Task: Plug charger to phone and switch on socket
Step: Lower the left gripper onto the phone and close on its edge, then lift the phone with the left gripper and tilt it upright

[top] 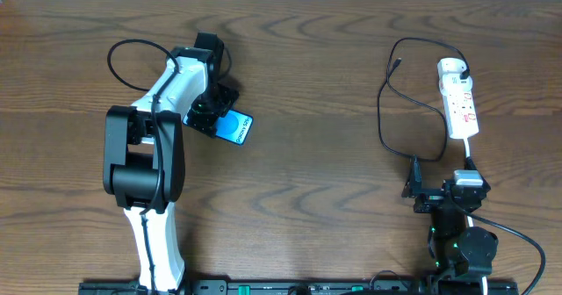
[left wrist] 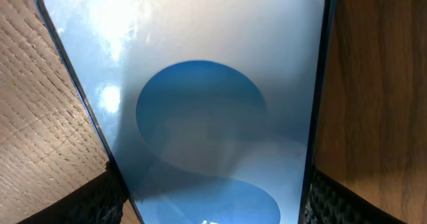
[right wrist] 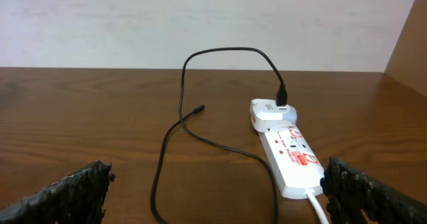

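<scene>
The phone (top: 235,128) lies flat on the wooden table, its cyan-and-white screen (left wrist: 213,104) filling the left wrist view. My left gripper (top: 209,111) (left wrist: 210,187) straddles it, with one finger (left wrist: 80,201) against its left edge and the other against the right edge. The charger cable (top: 386,111) (right wrist: 180,117) loops on the table at the right; its free tip (top: 397,62) (right wrist: 199,108) rests on the wood and its other end is plugged in at the socket (top: 460,102) (right wrist: 290,154). My right gripper (top: 446,188) (right wrist: 213,197) is open and empty, just short of the socket's near end.
The socket's white cord (top: 470,154) (right wrist: 319,207) runs back past my right gripper toward the arm's base. A pale wall stands behind the table's far edge. Another black cable (top: 123,58) loops beside my left arm.
</scene>
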Motion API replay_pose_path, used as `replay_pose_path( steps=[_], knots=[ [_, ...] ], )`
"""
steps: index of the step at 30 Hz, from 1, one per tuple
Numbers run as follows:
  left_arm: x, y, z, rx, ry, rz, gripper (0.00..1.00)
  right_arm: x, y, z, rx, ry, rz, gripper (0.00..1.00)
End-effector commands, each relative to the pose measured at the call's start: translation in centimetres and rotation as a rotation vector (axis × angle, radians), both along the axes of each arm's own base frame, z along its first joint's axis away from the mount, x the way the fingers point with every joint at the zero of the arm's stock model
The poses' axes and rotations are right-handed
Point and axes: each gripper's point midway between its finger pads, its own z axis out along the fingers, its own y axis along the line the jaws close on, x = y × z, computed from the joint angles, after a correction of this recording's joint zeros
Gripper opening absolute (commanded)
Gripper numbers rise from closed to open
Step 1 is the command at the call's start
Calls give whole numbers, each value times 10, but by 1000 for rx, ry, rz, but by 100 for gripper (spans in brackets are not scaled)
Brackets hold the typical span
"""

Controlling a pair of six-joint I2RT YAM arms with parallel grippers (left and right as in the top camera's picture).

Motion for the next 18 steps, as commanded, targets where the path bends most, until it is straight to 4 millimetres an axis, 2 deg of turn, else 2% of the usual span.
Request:
replay_pose_path(
  steps=[1,12,18],
  knots=[
    [-5,2,-6,3,17,-41,77,0,0,-1,17,0,-3,99],
    [-8,-24,-1,-160,15,-173,70,0,0,-1,17,0,-3,99],
    [-8,-34,10,-219,-9,-219,68,0,0,-1,17,0,-3,99]
  ],
)
